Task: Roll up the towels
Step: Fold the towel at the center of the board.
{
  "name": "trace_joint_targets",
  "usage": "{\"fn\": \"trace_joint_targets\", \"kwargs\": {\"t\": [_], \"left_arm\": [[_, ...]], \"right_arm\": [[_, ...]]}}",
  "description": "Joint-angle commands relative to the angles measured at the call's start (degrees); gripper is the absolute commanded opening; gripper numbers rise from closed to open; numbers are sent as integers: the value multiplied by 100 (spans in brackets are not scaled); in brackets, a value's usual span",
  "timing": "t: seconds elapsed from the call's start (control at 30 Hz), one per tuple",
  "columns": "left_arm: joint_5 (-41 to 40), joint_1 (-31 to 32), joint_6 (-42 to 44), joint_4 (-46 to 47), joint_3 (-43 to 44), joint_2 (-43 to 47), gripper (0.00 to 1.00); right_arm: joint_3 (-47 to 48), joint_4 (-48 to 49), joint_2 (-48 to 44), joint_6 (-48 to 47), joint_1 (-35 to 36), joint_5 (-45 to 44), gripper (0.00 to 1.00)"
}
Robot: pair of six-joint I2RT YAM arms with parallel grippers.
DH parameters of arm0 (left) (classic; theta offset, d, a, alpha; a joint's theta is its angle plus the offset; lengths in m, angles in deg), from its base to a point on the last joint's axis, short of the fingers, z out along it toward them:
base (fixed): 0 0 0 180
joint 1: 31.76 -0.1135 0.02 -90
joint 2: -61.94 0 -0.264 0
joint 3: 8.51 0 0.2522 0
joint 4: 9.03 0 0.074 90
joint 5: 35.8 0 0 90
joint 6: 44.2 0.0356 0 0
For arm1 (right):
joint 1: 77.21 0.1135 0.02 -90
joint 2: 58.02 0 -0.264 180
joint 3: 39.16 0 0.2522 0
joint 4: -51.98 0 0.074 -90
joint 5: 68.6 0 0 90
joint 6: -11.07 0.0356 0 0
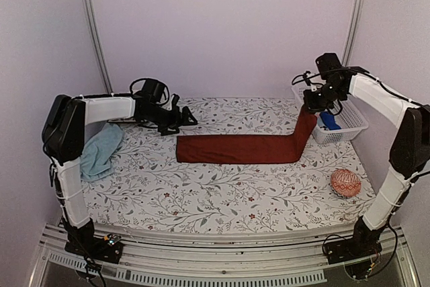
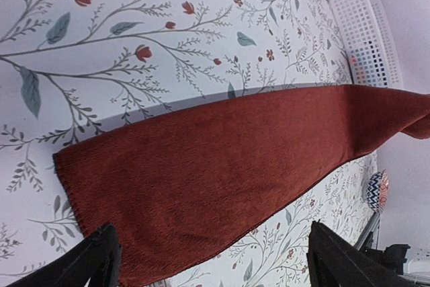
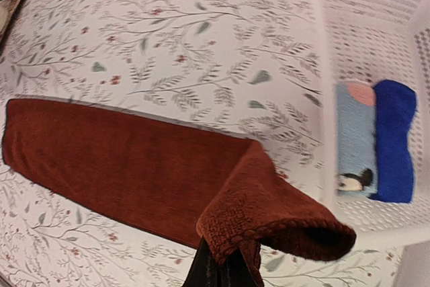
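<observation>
Floral table point(image 1: 222, 196) bears maroon towel point(image 1: 235, 148), blue towel point(image 1: 101, 152), basket point(image 1: 338, 136) (white), ball point(image 1: 345, 183).

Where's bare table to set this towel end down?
Free: the front strip between the maroon towel and near edge, left of the patterned ball; behind the towel, between left end effector and basket. Crowded: right side by basket; left edge holds the light blue towel.

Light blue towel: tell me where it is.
In the top view, the light blue towel lies at the left edge of the table, beside the left arm, apart from the maroon towel.
</observation>
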Motion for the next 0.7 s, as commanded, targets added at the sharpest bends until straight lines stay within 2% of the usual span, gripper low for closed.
{"fn": "trace_joint_targets", "kwargs": {"t": [0.0,0.23,0.67], "left_arm": [[-250,-250,179,-152,-216,445,97],[-374,-529,345,-196,-752,869,97],[-490,-912,540,-170,-1375,1384,97]], "right_arm": [[439,349,395,238,738,785,2],[1215,678,1309,572,1783,1193,2],[3196,759,2990,688,2782,1724,2]]}}
